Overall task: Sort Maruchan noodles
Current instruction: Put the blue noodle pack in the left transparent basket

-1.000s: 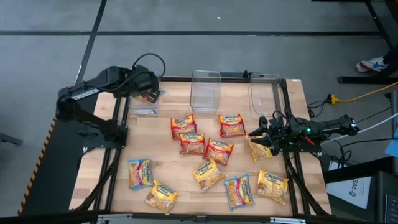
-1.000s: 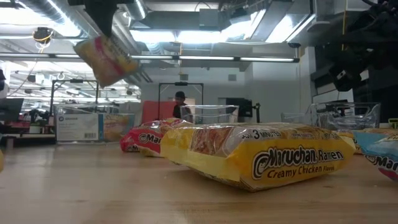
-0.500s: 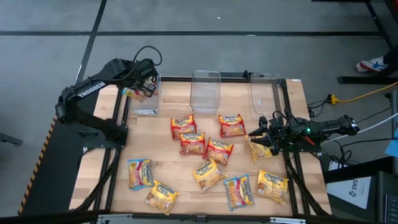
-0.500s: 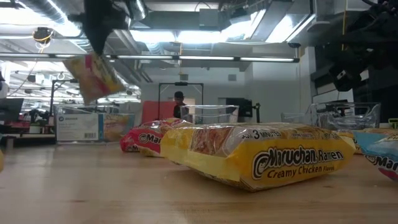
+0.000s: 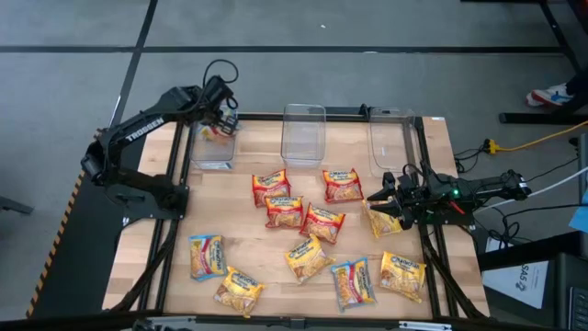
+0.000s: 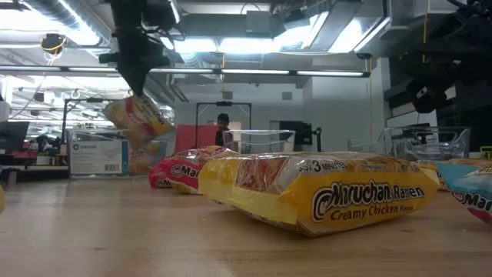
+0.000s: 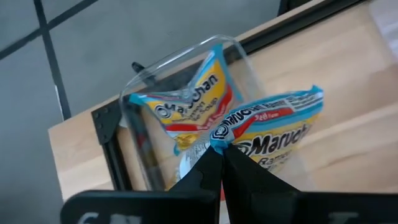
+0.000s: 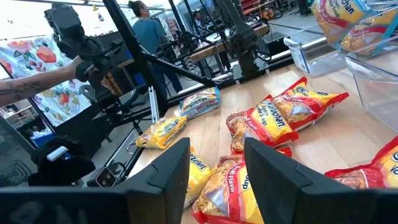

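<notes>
My left gripper (image 5: 218, 121) is shut on a blue-trimmed Maruchan packet (image 7: 273, 134) that hangs over the left clear bin (image 5: 212, 152) at the table's far left. Another blue-trimmed packet (image 7: 186, 106) lies inside that bin. In the low view the held packet (image 6: 138, 123) dangles under the fingers. Several red, yellow and blue packets lie flat on the wooden table, among them a red one (image 5: 285, 211), a yellow one (image 5: 308, 257) and a blue one (image 5: 207, 256). My right gripper (image 8: 216, 168) waits open at the table's right edge (image 5: 384, 198), pointing level, with nothing between its fingers. My left gripper pinches the packet's blue crimped end (image 7: 219, 140), close to one corner, between its two fingertips. The fingers come slanting down from above. The packet is lifted clear and hangs tilted below them, over the left bin's opening.
Two more clear bins, a middle one (image 5: 303, 133) and a right one (image 5: 390, 138), stand along the far edge. A yellow packet (image 5: 381, 219) lies just in front of my right gripper. Bare wood shows between the left bin and the packets. People stand in the room beyond.
My left gripper has swung toward the table's far edge and sunk toward the left bin, staying shut. The packet has come down with it and now hangs at about the height of the bin's rim, lower than before.
</notes>
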`<state>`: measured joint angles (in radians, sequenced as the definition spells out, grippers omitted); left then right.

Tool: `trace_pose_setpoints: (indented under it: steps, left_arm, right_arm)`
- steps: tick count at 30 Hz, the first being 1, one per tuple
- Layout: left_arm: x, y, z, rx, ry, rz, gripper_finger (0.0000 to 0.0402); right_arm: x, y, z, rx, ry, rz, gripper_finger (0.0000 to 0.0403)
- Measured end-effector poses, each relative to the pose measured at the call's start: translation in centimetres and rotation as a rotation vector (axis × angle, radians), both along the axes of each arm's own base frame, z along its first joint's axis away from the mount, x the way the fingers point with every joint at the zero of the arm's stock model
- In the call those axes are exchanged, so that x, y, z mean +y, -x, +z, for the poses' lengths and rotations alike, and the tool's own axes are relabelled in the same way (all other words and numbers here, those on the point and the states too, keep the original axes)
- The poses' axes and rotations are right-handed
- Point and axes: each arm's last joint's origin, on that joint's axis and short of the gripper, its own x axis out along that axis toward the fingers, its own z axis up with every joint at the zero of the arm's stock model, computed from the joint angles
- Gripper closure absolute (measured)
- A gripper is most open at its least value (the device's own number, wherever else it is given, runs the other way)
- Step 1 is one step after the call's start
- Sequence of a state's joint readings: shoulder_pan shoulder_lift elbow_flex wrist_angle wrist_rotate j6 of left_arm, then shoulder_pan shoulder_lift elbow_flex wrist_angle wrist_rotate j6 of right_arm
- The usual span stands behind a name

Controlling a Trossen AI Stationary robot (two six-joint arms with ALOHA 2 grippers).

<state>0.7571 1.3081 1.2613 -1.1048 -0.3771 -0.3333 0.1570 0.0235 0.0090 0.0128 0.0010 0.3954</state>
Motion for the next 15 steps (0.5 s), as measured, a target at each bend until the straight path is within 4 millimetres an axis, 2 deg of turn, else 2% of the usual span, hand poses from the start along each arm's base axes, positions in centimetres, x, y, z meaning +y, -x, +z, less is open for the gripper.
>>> trace_pose_setpoints:
  steps: [15]
  left_arm:
    - [2.6,2.0,-0.1,-0.013,-0.009,0.040,0.0401]
  right_arm:
    - [0.0,0.0,0.0,0.000,0.000,0.000,0.0246]
